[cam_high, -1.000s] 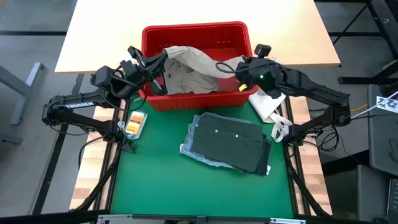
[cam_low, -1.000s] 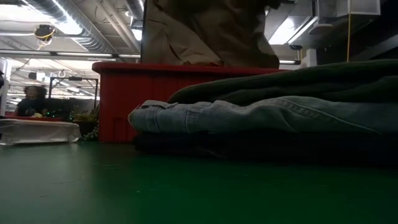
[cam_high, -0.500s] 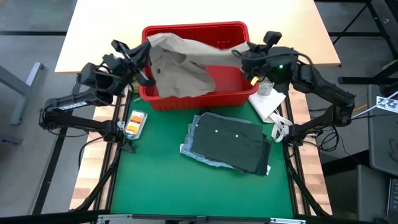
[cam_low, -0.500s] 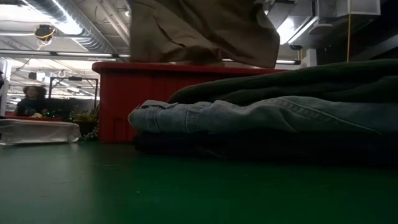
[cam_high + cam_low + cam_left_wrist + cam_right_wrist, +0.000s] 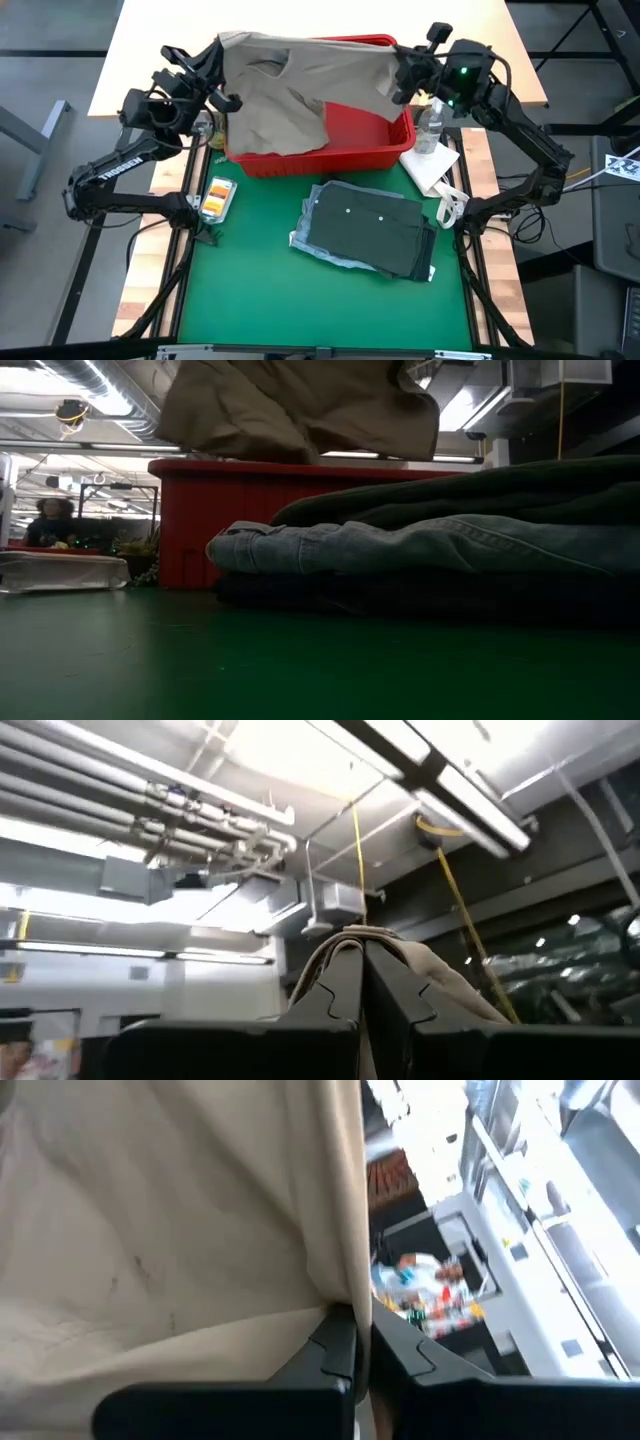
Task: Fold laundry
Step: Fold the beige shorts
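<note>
Two dark arms are seen above a green desk point(image 5: 250, 300), and one beige khaki garment point(image 5: 285, 90) is held up between them over one red basket point(image 5: 365, 125). The left tool point(image 5: 218, 62) is closed tight on the garment's corner at the basket's left end; in the left wrist view its two fingers point(image 5: 340, 990) are pressed together with a fold of the beige cloth point(image 5: 420, 965) pinched at their tips, against ceiling pipes and lights. The right tool point(image 5: 402, 72) is likewise clamped on the garment's opposite edge at the basket's right end; in the right wrist view its fingers point(image 5: 345, 1345) meet on a hem of the cloth point(image 5: 170, 1230), which fills most of that view. The khaki piece is stretched roughly level, wrinkled, with a loose flap drooping over the basket's left part, and in the low view it hangs above the basket's rim point(image 5: 290, 405). One stack of three folded garments lies near the desk's middle: a dark olive green piece point(image 5: 370, 235) on top, light blue denim point(image 5: 420, 545) under it, and a dark piece point(image 5: 400, 595) at the bottom. One clear bottle point(image 5: 430, 125) stands beside the basket's right corner, next to one white cloth point(image 5: 432, 170). One small orange packet point(image 5: 217, 197) lies by the desk's left edge.
</note>
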Motion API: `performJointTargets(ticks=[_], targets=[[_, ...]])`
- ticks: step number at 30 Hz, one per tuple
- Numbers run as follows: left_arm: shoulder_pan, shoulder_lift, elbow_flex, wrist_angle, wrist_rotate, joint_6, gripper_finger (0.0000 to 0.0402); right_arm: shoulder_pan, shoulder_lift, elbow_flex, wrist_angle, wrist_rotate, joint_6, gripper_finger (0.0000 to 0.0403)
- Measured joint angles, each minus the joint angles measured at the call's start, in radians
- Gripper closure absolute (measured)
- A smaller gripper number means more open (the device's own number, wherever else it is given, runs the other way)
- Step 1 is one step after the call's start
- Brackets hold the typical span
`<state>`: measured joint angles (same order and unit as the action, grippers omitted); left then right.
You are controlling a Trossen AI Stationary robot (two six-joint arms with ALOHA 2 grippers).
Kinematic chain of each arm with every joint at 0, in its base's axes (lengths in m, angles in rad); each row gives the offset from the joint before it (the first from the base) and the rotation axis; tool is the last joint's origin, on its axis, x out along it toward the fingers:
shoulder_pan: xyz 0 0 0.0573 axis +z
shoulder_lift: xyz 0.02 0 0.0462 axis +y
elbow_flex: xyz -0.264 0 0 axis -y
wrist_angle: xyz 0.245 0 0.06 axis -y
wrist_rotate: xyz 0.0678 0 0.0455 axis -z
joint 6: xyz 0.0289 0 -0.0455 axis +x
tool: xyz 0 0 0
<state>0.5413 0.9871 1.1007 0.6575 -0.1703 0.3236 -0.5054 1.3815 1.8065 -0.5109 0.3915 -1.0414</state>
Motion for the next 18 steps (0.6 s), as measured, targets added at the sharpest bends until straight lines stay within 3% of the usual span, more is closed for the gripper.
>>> performJointTargets(ticks=[6, 9, 18], targets=[[0.049, -0.003, 0.000, -0.012, 0.187, -0.217, 0.0401, -0.026, -0.017, 0.000, -0.016, -0.169, 0.012, 0.0391], [0.031, -0.029, 0.001, -0.145, 0.248, -0.273, 0.0401, -0.017, -0.051, 0.000, -0.131, -0.209, 0.013, 0.0391], [-0.119, -0.151, 0.001, -0.571, 0.267, -0.325, 0.0401, 0.119, -0.124, 0.000, -0.481, -0.226, 0.126, 0.0391]])
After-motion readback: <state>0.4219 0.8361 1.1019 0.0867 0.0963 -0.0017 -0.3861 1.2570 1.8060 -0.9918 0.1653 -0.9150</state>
